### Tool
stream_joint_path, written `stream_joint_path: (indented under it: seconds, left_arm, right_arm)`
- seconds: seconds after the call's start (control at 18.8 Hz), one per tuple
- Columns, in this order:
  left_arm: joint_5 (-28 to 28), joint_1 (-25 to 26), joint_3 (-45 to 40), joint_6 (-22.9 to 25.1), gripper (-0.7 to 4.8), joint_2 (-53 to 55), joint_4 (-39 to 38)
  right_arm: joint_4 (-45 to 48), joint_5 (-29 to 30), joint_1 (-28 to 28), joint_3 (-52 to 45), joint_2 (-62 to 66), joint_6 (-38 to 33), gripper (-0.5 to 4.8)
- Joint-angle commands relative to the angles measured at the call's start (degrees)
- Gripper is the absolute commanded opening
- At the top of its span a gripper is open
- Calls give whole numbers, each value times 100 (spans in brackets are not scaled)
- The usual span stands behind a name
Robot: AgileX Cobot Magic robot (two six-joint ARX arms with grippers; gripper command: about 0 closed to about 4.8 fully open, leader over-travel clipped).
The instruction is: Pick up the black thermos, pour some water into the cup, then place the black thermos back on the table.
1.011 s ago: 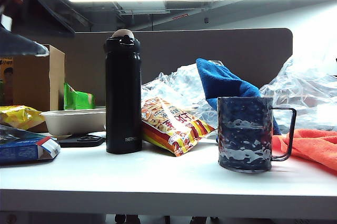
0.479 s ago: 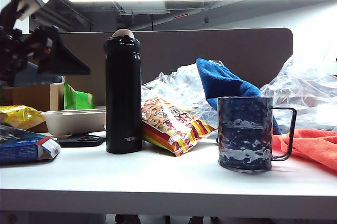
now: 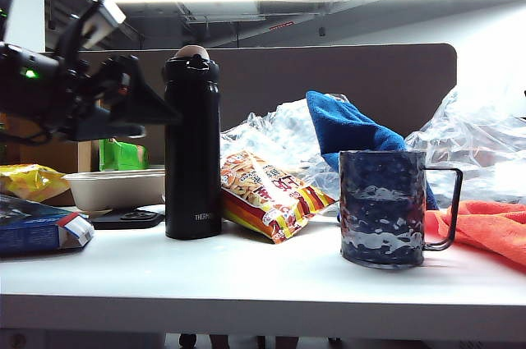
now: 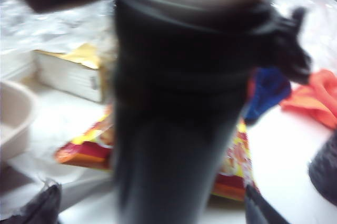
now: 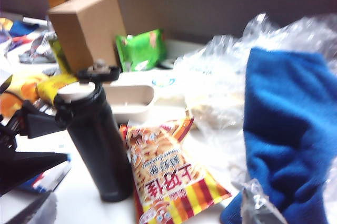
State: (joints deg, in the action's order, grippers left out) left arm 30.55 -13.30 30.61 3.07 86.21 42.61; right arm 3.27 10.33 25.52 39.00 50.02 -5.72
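A: Here, where does the black thermos [image 3: 192,148] stand?

B: Upright on the table [image 3: 263,279], lid open, just left of a snack bag [image 3: 267,195]. The cup [image 3: 383,208] stands well apart to the right, with its handle on the right side.

A: And the left gripper [image 3: 152,107]?

B: It reaches in from the left at the height of the thermos's upper body, jaws spread wide, one finger [image 3: 148,101] at the bottle's left side. The left wrist view shows the thermos [image 4: 179,108] close and blurred between the fingertips [image 4: 39,211].

A: The right gripper?

B: Only a blur at the top right corner; spread wide, holding nothing. Its camera looks down on the thermos [image 5: 97,139] and a blue cloth [image 5: 287,129].
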Motion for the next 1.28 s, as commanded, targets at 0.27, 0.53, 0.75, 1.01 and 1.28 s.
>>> stream_joint_path:
  seconds: [0.27,0.53,0.75,1.01,1.28]
  left_arm:
    - [142,-164,50,315,479,426,166]
    - [66,-166,118,313,479,717,660]
    - [-28,-216,376,289,479,955,634]
    - [146,-278,553,282,479,1108,632]
    - [229,-337,723,245,479,1117,614]
  right_arm:
    - [125,179,4,39,111,-4,479]
    - [122,181,4,39,118,-4,479]
    - [122,181,2,35,151,-4,479]
    - [76,181,2,33,149,-4,479]
    - [63,179,2,33,160,-4,479]
